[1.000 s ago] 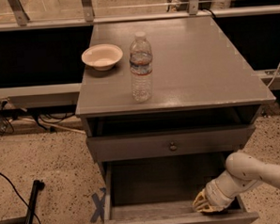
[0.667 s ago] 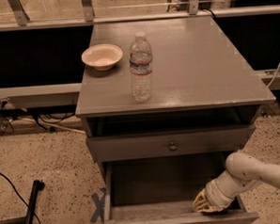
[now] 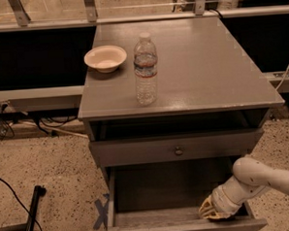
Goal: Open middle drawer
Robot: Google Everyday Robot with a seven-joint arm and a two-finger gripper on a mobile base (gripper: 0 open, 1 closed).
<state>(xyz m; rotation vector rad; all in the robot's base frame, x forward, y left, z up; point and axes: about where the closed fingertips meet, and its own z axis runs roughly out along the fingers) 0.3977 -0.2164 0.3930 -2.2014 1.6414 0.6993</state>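
Observation:
The middle drawer [image 3: 160, 192] of the grey cabinet stands pulled far out, showing its deep plain grey inside. Its front panel [image 3: 179, 229] runs along the bottom edge of the view, and its knob is hidden. My gripper [image 3: 211, 212], with yellowish fingertips, is low inside the drawer at its front right corner, just behind the front panel. My white arm [image 3: 266, 175] comes in from the right over the drawer's side wall. The drawer above [image 3: 178, 148] shows a round metal knob on its front. The lowest drawer is out of view.
On the cabinet top [image 3: 205, 70] stand a clear water bottle [image 3: 146, 69] and a white bowl [image 3: 105, 58] at the left. A black pole [image 3: 32, 215] and cables lie on the speckled floor at the left. A blue tape cross [image 3: 102, 212] marks the floor beside the cabinet.

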